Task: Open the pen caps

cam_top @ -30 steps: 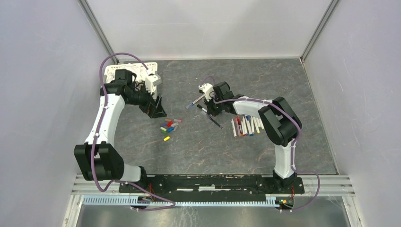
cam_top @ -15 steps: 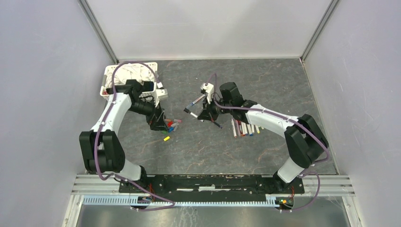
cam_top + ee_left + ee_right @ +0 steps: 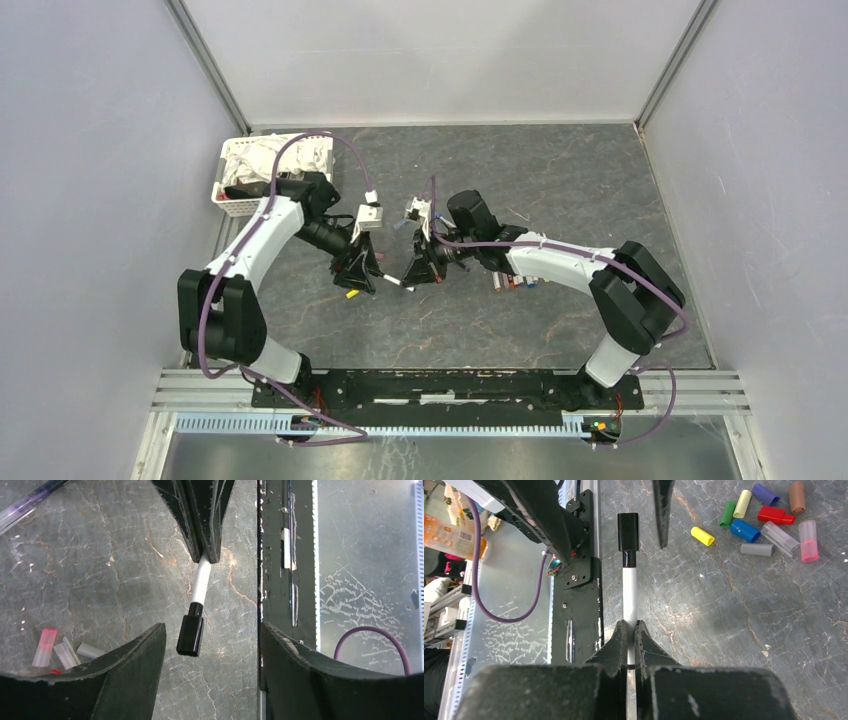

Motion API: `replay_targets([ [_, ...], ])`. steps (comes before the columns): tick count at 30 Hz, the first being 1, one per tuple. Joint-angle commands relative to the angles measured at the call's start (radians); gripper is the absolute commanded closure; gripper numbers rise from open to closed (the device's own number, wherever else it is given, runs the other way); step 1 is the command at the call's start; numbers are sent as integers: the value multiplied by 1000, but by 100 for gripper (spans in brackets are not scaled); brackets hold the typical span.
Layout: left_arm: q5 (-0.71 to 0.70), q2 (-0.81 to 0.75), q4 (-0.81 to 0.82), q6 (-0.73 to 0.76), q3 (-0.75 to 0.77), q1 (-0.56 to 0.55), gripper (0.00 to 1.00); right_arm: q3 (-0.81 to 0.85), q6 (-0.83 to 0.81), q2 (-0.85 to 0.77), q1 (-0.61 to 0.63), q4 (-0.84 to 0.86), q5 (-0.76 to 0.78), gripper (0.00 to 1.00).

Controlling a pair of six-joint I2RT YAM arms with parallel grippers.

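Note:
My right gripper (image 3: 629,627) is shut on the white barrel of a pen (image 3: 630,595) and holds it above the table, its black cap (image 3: 628,531) still on and pointing at my left gripper. My left gripper (image 3: 211,630) is open; the black cap (image 3: 190,635) hangs just short of its gap, nearer the left finger, touching neither. In the top view the two grippers, left (image 3: 366,272) and right (image 3: 415,270), face each other with the pen (image 3: 395,282) between them. Several loose caps (image 3: 744,530) lie in a small heap on the table.
A white basket of cloths (image 3: 262,160) stands at the back left. Other pens (image 3: 512,282) lie under the right arm, mostly hidden. A pen (image 3: 30,502) lies at the top left of the left wrist view. The black base rail (image 3: 574,580) runs along the near edge.
Both arms have swung toward the near centre. My right gripper brought the black-capped pen up and to the left; my left gripper came away from the basket and now faces the cap.

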Motion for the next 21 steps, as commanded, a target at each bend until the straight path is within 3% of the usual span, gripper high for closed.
replay_targets([
  [1, 13, 9, -20, 60, 8, -20, 31, 34, 31, 10, -4, 54, -55, 100],
  [4, 17, 16, -20, 66, 18, -27, 47, 36, 26, 18, -2, 42, -63, 100],
  [11, -14, 30, -21, 69, 33, -50, 97, 34, 26, 21, -4, 40, -70, 100],
  [12, -14, 27, -21, 70, 31, -52, 97, 35, 32, 25, -4, 43, -69, 99],
  [17, 4, 18, -43, 90, 41, -59, 98, 37, 121, 64, 15, 137, -69, 57],
  [21, 29, 20, -73, 106, 59, -60, 98, 63, 177, 118, 34, 206, -85, 54],
])
